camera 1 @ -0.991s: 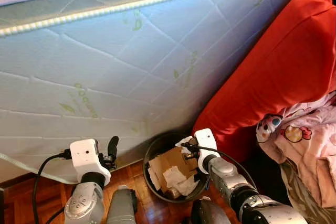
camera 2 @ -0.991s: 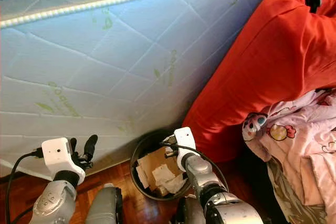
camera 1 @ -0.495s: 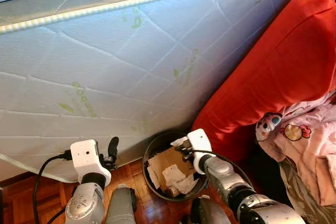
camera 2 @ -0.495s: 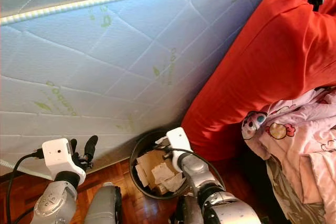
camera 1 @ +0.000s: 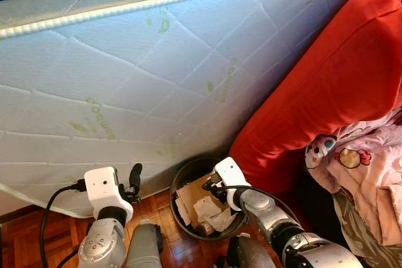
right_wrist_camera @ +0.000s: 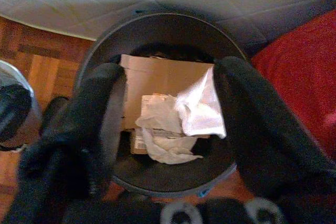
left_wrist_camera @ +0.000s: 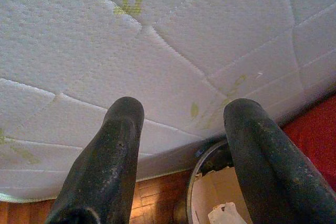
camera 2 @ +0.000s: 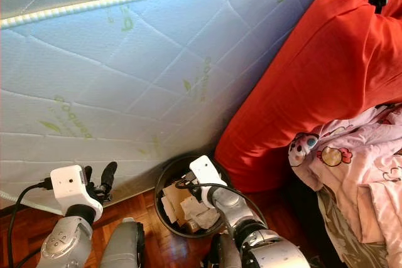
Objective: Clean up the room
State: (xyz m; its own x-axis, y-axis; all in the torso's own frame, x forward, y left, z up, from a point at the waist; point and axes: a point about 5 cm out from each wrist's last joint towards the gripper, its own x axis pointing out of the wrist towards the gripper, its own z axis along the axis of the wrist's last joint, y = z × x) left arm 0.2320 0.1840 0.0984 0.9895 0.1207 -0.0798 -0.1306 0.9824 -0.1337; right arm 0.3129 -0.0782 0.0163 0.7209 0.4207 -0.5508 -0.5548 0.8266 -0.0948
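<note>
From the head camera I see the bin [camera 1: 204, 199] on the wood floor [camera 1: 38, 236], tight against the mattress [camera 1: 125, 92], with the red cushion [camera 1: 326, 86] just to its right and pink bedding [camera 1: 364, 167] beyond. My right gripper [camera 2: 183, 184] hangs over the bin's rim. My left gripper [camera 1: 133, 180] idles to the left, near the mattress.

Left wrist: fingers [left_wrist_camera: 105, 166] spread wide, nothing between them.

Right wrist: jaws wide apart and empty, looking straight down at cardboard [right_wrist_camera: 157, 77] and crumpled paper [right_wrist_camera: 197, 108] lying in the bin.

I judge the drop is done; next I would pull the right arm back and look for more litter.
</note>
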